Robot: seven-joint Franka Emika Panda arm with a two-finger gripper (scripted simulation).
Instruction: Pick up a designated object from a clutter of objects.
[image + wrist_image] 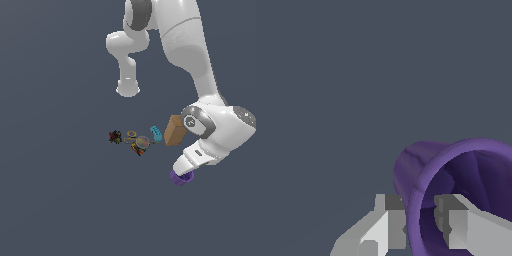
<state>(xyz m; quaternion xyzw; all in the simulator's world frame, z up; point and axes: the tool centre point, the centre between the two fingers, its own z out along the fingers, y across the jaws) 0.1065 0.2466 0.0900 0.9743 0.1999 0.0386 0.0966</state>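
Wrist view, end effector open around purple cup rim, fingers straddling wall

the cup sits under the arm's wrist, low on the exterior view's right, and well apart from the clutter. in the wrist view the gripper straddles the cup's rim — one finger outside the wall, the other finger inside the mouth. the rest lie in a row across the middle of the exterior view: the box on the right end, partly behind the wrist; the curved piece just beside it on its left; then the round item, with the ring just behind and left of it; the toy on the left end.
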